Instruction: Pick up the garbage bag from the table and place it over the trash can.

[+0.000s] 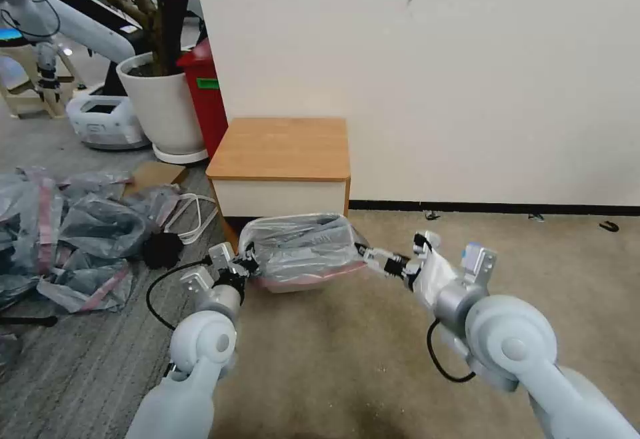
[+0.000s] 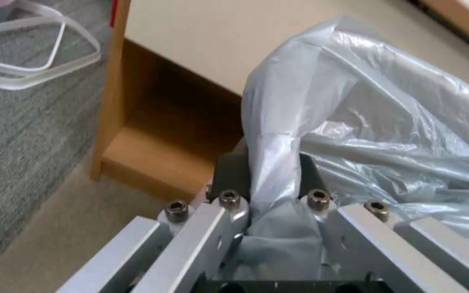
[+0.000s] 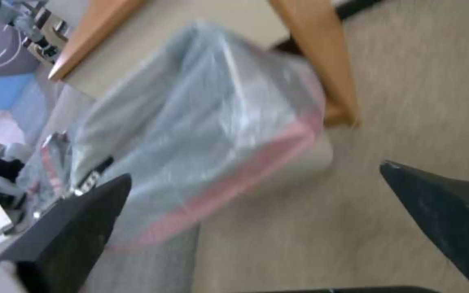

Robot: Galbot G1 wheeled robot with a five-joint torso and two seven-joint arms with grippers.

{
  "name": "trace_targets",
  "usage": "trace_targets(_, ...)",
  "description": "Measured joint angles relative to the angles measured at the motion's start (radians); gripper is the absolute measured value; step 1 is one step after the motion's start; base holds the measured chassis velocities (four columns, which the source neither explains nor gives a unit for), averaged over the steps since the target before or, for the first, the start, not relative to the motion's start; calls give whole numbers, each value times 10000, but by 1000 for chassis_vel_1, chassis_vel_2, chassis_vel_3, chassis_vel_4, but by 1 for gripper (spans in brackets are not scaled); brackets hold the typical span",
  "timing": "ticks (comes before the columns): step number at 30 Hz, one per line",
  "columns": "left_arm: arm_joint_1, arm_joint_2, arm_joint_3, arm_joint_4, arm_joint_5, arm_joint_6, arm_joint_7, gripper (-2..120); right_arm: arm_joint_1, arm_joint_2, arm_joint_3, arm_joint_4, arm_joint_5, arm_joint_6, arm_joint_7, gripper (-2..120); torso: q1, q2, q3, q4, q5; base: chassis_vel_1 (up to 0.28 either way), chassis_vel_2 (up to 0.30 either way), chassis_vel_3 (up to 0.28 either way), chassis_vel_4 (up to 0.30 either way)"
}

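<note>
Low on beige carpet (image 1: 373, 359), garbage bag (image 1: 300, 246) drapes trash can (image 1: 293, 284)

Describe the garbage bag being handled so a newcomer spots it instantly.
Find the wooden nightstand against the white wall; directly in front of it on the floor, the garbage bag is draped over the trash can. The left gripper is clamped on it. Unlike the heap of bags lying to the left, it is one bag hanging loosely.

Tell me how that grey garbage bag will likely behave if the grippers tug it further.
The garbage bag is probably floppy: it bunches into a twist at the left gripper. Likely very light, since the thin film billows over the trash can. It may slip or stretch.
</note>
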Motion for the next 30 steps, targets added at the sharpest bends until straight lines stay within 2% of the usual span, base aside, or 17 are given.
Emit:
trace_targets(5, 25, 46, -26, -242, -138, 11, 0, 6, -273, 706, -30, -241, 552, -176, 61, 114, 0, 0, 0, 0, -1, 0, 0, 0, 0)
trace_targets(10, 116, 103, -58, -433, -210, 44, 1, 6, -292, 1361, -70, -507, 1060, -540, -56, 113, 0, 0, 0, 1, -1, 0, 0, 0, 0)
trace_targets(18, 247, 144, -117, -616, -244, 59, 0, 6, -192, 1733, -184, -787, 1188, -798, -633, 102, 0, 0, 0, 1, -2, 0, 0, 0, 0)
trace_targets(30, 394, 200, -190, -763, -285, 75, 0, 6, 113, 2131, -168, -1435, 1091, -787, -1187, 100, 0, 0, 0, 0, -1, 0, 0, 0, 0)
